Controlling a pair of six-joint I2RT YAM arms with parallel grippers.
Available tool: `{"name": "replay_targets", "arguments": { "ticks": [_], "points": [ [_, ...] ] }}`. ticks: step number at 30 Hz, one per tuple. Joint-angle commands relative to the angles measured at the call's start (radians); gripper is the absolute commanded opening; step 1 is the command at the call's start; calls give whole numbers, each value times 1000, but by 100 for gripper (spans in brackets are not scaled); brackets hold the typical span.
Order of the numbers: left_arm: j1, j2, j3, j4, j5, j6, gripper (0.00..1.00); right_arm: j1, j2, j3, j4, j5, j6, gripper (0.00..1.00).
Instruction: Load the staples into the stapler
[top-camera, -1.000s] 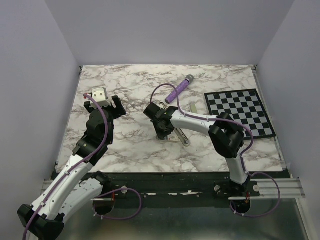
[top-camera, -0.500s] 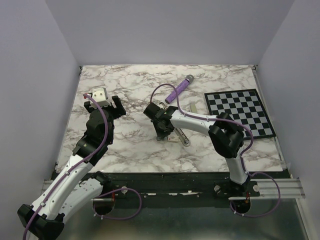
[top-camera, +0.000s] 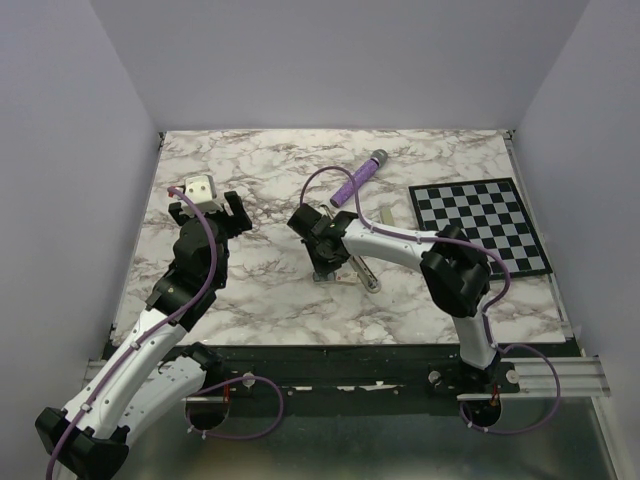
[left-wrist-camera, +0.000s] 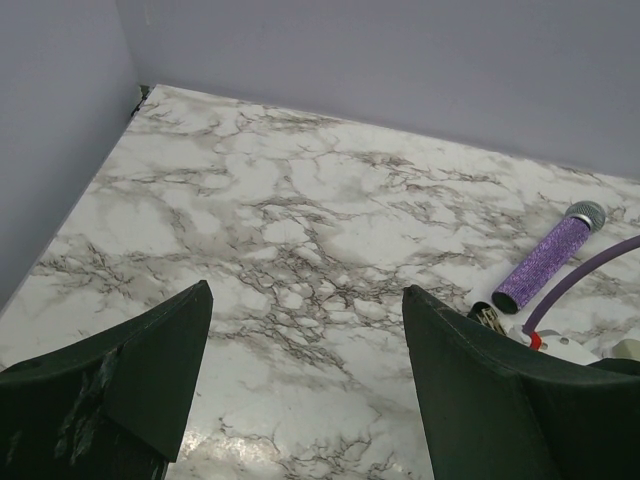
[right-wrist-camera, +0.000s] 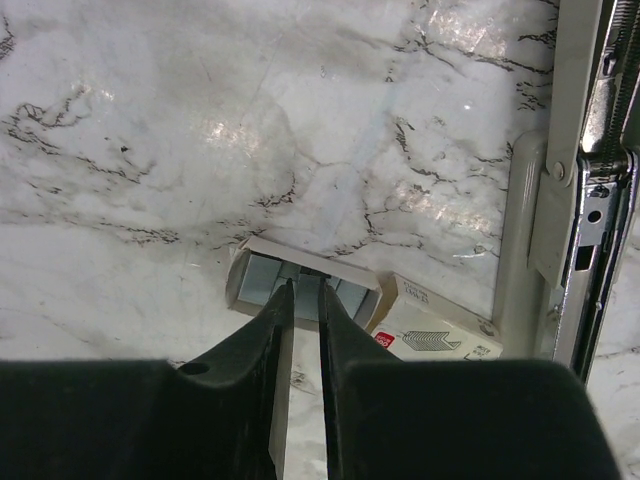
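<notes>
In the right wrist view, my right gripper (right-wrist-camera: 306, 285) reaches into a small open cream tray (right-wrist-camera: 245, 262). Its jaws are shut on the middle grey strip of staples (right-wrist-camera: 306, 300); more staples (right-wrist-camera: 262, 283) lie in the tray. The tray's printed white box (right-wrist-camera: 430, 328) lies just to the right. The stapler (right-wrist-camera: 560, 200) lies open beside it, beige body and metal rail showing. From above, the right gripper (top-camera: 322, 262) is low at the table's middle, with the stapler (top-camera: 366, 274) close on its right. My left gripper (top-camera: 207, 212) (left-wrist-camera: 306, 290) is open, holding nothing, above bare marble at the left.
A purple glitter microphone (top-camera: 358, 176) (left-wrist-camera: 548, 258) lies behind the right gripper. A black-and-white checkerboard (top-camera: 480, 225) covers the right side of the table. A small beige-grey piece (top-camera: 386, 215) lies between them. Walls close in the table on three sides.
My right gripper's jaws have closed narrower over the staples tray, and the arm has barely shifted. The left arm has not moved.
</notes>
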Motion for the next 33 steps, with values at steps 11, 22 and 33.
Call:
{"name": "replay_targets", "arguments": {
  "ticks": [11, 22, 33],
  "points": [
    [7, -2, -7, 10, 11, 5, 85, 6, 40, 30, -54, -13, 7, 29],
    [7, -4, -7, 9, 11, 7, 85, 6, 65, 49, -65, -7, 12, 30],
    [9, -2, -7, 10, 12, 10, 85, 6, 77, 56, -72, 11, 15, 27]
  ]
}}
